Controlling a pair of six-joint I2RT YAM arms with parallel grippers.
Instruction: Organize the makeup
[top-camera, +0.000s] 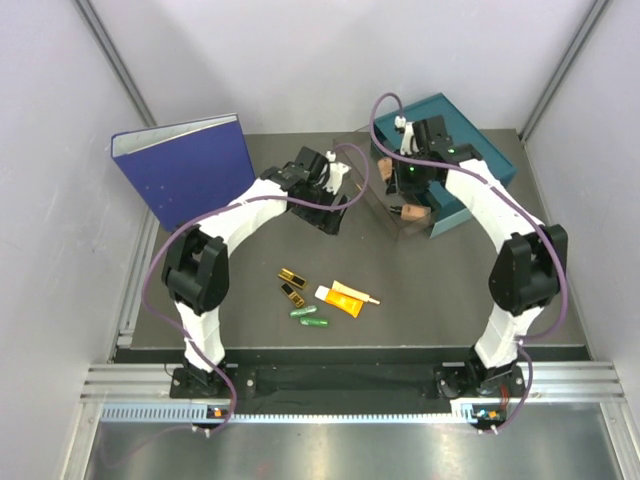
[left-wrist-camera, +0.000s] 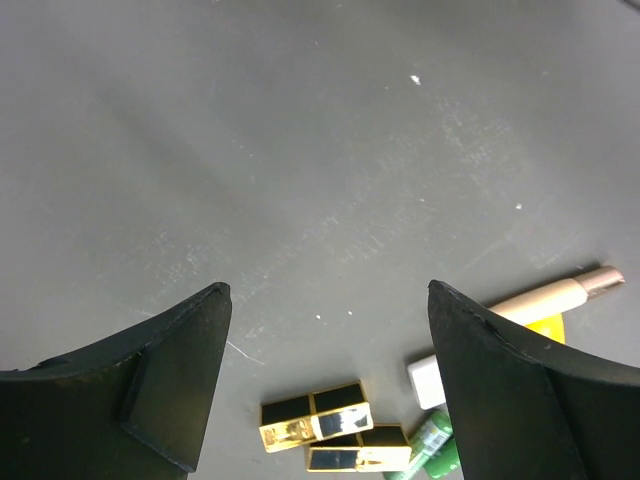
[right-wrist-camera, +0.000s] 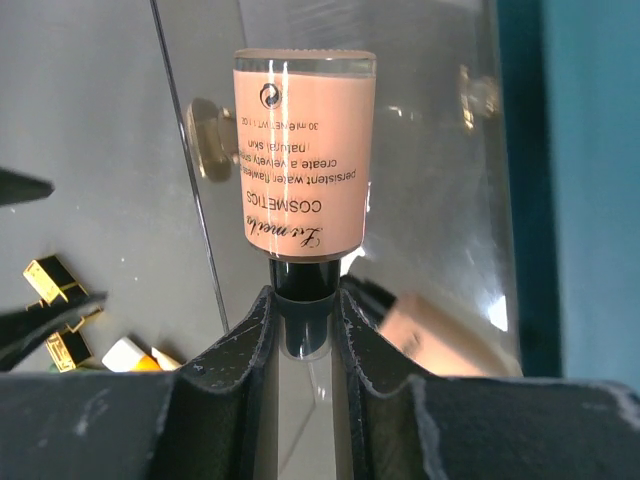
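Dark grey bench (top-camera: 440, 300) here, and we've got the right tool (right-wrist-camera: 303, 315) pinching a beige bottle (right-wrist-camera: 305, 160) by its dark cap (right-wrist-camera: 300, 282); left tool (left-wrist-camera: 328, 290) is spread wide, holding nothing.

2 cases (top-camera: 290, 275) gold-and-black; 2 capsules (top-camera: 303, 312) green; tube (top-camera: 347, 298) yellow-orange (cap (top-camera: 323, 293) white); bottle (right-wrist-camera: 304, 160) beige; binder (top-camera: 190, 170) blue; box (top-camera: 450, 108) teal

A dark grey table (top-camera: 450, 290) with makeup scattered near its middle.
Toward the near edge lie two gold-and-black cases (top-camera: 291, 276) side by side. Just in front of them are two green capsules (top-camera: 303, 311), and beyond those a yellow-orange tube (top-camera: 345, 298) with its white cap pointing left and a slim beige stick (top-camera: 368, 297) beside it. A blue binder (top-camera: 190, 170) stands at the far left, a teal box (top-camera: 460, 108) sits at the far right, and a clear organizer (top-camera: 385, 215) sits between them.
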